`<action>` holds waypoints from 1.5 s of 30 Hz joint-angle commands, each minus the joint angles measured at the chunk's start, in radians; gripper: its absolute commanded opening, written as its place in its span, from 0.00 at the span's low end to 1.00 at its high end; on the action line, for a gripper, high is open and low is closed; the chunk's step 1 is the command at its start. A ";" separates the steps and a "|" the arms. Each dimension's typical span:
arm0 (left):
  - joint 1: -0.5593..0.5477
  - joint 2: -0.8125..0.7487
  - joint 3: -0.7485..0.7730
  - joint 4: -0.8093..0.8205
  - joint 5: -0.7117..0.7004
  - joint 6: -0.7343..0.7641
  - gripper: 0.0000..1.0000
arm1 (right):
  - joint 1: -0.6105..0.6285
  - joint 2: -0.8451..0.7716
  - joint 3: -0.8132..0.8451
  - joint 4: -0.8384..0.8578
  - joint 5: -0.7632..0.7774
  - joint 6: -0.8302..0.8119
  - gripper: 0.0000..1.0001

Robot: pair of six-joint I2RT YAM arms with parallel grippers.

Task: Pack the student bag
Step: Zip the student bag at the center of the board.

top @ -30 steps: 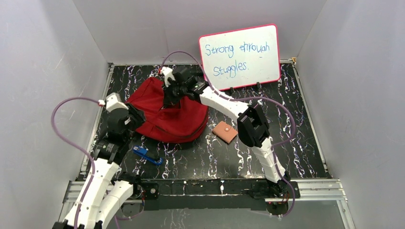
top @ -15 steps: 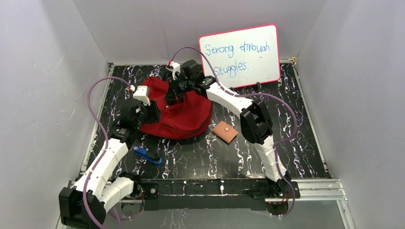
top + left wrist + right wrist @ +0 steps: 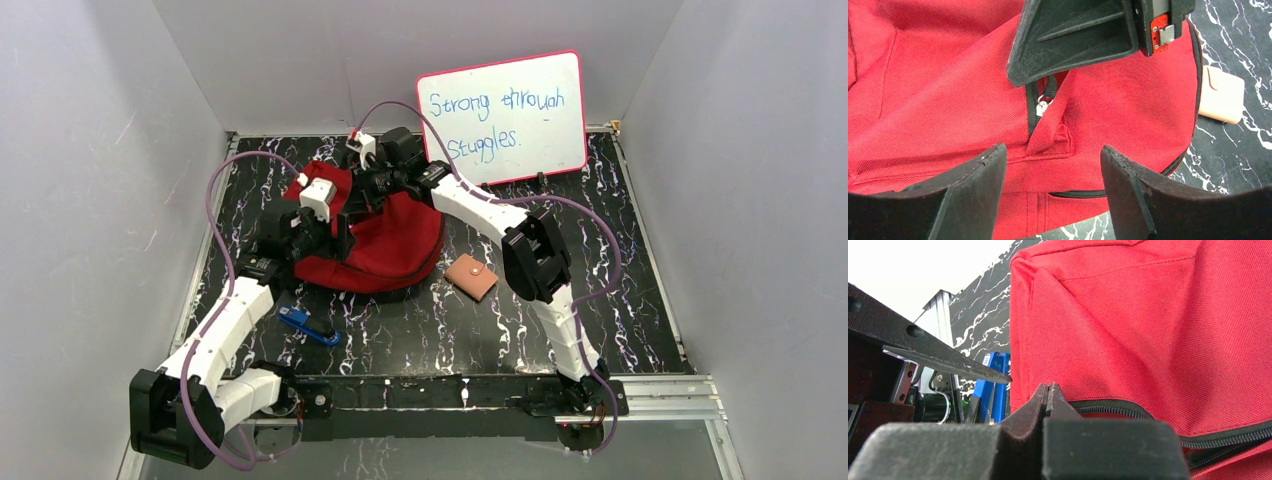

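2 loose things flank the bag (image 3: 395, 250): a tan wallet (image 3: 470, 276) just beside it at 4 o'clock and a blue item (image 3: 305, 325) near at 7. A whiteboard (image 3: 503, 115) stands at 1 o'clock. The bag, red with a black zipper (image 3: 1075, 194), slumps left of table (image 3: 600, 300) centre. The right gripper (image 3: 1048, 390) has its jaws together, pinching the bag's top. The left gripper (image 3: 1050, 157) has its jaws apart above the fabric. Bare table lies from 3 to 5 o'clock.

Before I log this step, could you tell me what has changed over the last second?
The left gripper swung from the left edge of the student bag in over its middle and opened, empty, above the zipper pull. The bag bunched up slightly. The right gripper stayed shut by the zipper; the tan wallet and the blue item did not move.
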 commanded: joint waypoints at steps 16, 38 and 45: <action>-0.056 0.107 0.005 0.021 -0.130 0.145 0.60 | -0.003 -0.076 0.019 0.063 -0.036 0.018 0.00; -0.067 0.049 -0.067 0.023 -0.198 0.111 0.01 | -0.015 -0.093 -0.001 0.086 0.050 0.027 0.00; -0.068 -0.044 -0.113 -0.052 -0.180 0.093 0.00 | -0.056 -0.074 0.020 0.068 0.183 0.015 0.00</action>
